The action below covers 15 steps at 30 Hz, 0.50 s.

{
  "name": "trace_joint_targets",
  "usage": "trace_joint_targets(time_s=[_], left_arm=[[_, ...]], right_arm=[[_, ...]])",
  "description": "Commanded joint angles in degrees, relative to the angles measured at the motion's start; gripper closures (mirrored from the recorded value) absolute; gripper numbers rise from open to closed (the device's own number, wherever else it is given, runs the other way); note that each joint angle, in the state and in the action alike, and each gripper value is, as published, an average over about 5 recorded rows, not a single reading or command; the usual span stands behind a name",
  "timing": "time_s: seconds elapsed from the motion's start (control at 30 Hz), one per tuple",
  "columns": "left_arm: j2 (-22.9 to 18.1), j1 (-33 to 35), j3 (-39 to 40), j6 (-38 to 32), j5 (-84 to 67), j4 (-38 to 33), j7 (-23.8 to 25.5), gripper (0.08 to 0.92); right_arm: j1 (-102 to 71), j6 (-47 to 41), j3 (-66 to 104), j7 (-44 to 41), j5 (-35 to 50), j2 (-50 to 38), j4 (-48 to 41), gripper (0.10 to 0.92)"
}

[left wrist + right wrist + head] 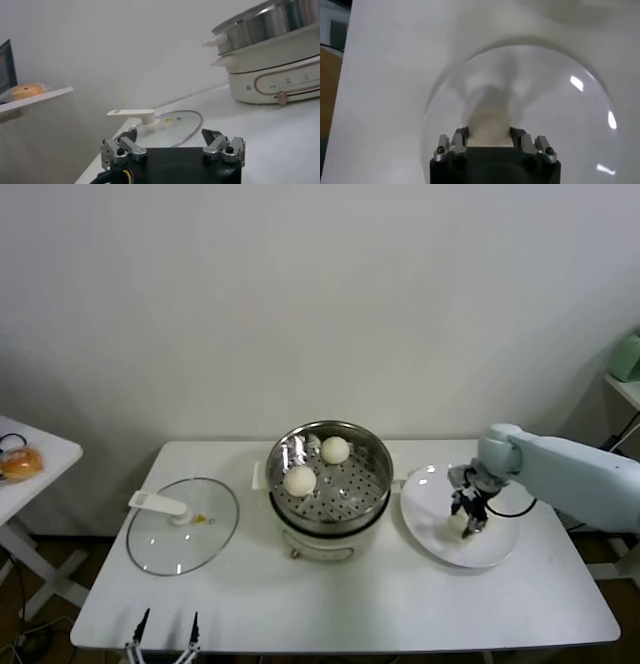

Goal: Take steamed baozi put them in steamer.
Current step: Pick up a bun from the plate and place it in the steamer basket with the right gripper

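Observation:
The steamer [375, 474] stands mid-table on its cream-white base and also shows in the left wrist view [270, 22]. Two steamed baozi lie in the steamer, one at the back [335, 449] and one at the front left [299, 480]. My right gripper [468, 517] is over the white plate [430, 496] at the right. It is shut on a third baozi [457, 528]. In the right wrist view that baozi [490, 120] sits between the fingers of the right gripper [489, 133], just above the plate [565, 100]. My left gripper [165, 632] is open and empty at the table's front left edge.
The glass lid with its white handle [183, 529] lies left of the steamer, just ahead of the left gripper [172, 145], and also shows in the left wrist view [175, 121]. An orange-brown bun [22, 463] sits on a side table at far left. A shelf stands at far right.

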Motion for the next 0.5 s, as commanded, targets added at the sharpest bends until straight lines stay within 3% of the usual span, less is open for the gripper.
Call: trace_joint_targets(time_s=[0.03,0.3,0.5], left_arm=[[0.1,-0.1,0.0,0.1,0.1,0.1,0.0,0.177],[-0.1,-0.4,0.1,0.5,-0.1,0.0,-0.1,0.177],[-0.4,-0.7,0.3,0.4,0.4,0.4,-0.2,0.177]], right_arm=[[20.6,10.1,-10.6,-3.6,4.9,1.6,1.9,0.439],[36.0,19.1,-14.2,-6.0,6.0,5.6,9.5,0.434],[38.7,20.9,-10.5,-4.9,3.1,8.4,22.2,0.432]])
